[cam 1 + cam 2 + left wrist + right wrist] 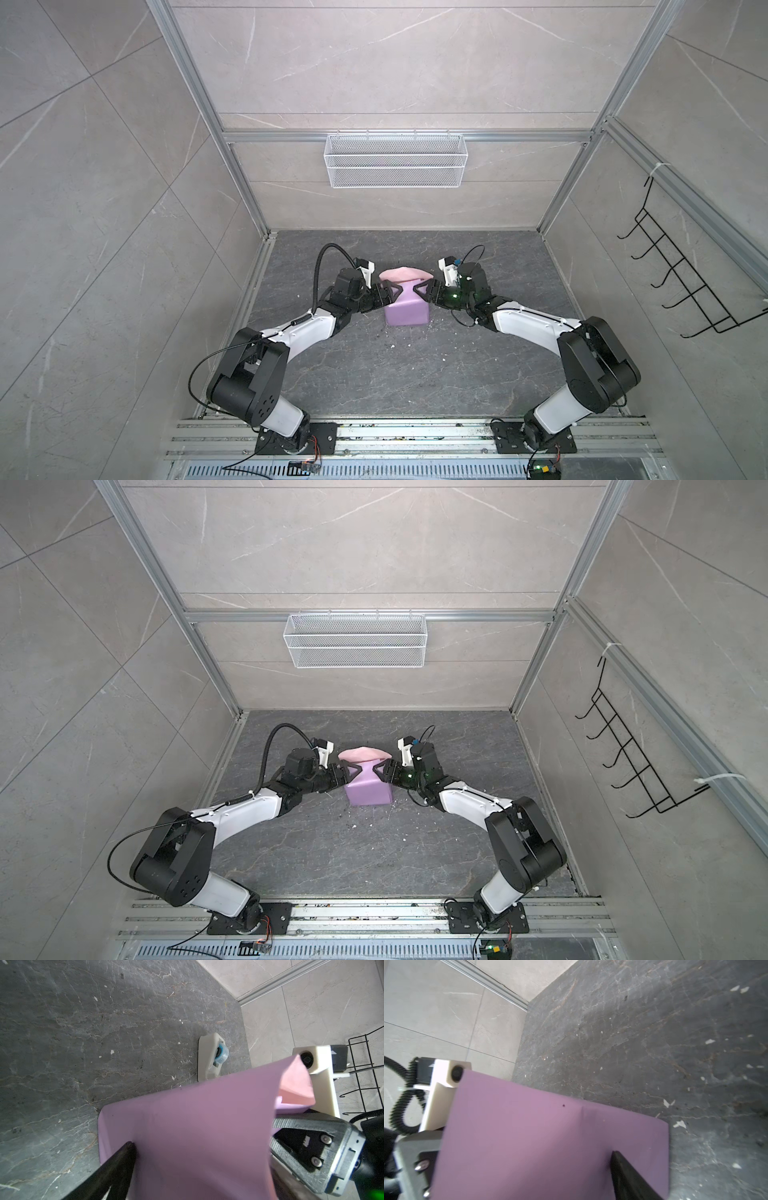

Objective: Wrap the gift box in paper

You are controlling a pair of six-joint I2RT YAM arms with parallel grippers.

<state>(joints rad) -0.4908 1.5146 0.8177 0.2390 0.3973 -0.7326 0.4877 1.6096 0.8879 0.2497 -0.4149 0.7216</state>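
Mounting rail (pixel 415 434): runs along the bottom edge of both top views and carries both arm bases.
Paper (pixel 406 311): centre of both top views, on the dark surface (pixel 415 382). The lilac face is turned outward. The lower part forms a block shape resting on the surface. The upper part narrows to a neck, and the pale pink face (pixel 405 274) flares out above it.
Gift box: hidden; no olive face shows in any view.
Left jaws: at the left side of the neck, spread apart. In the left wrist view one fingertip (pixel 127 1148) lies against the lilac Paper (pixel 197 1136), which covers the other. Whether anything is grasped cannot be told.
Right jaws: at the right side of the neck, spread apart. In the right wrist view one fingertip (pixel 618 1157) touches the lilac Paper (pixel 539 1136), which covers the other. Whether anything is grasped cannot be told.
Left arm (pixel 307 328): reaches in from the lower left.
Right arm (pixel 528 320): reaches in from the lower right.
Tape dispenser (pixel 212 1057): grey-white with a blue roll, mid-frame in the left wrist view, on the surface near the Paper's edge.
Scraps (pixel 390 345): small, white, scattered on the surface just below the Paper.
Wire basket (pixel 395 160): white mesh, upper centre, on the back wall.
Hook rack (pixel 685 274): black wire, right of frame, on the side wall.
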